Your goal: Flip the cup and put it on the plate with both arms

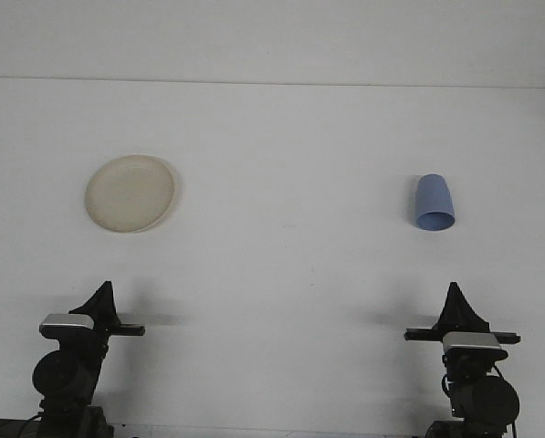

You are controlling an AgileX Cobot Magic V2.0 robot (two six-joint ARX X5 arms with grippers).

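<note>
A cream round plate [130, 193] lies flat on the white table at the left. A light blue cup [434, 203] sits at the right, its wider rim end toward me and its narrower base end away. I cannot tell whether it stands upside down or lies on its side. My left gripper [103, 292] rests near the front edge, well short of the plate, with its fingers together and nothing in them. Below the cup and far from it, my right gripper [454, 294] is also shut and empty.
The white table [281, 274] stretches back to a pale wall. Both arm bases stand at the bottom corners. A wide bare stretch separates plate and cup.
</note>
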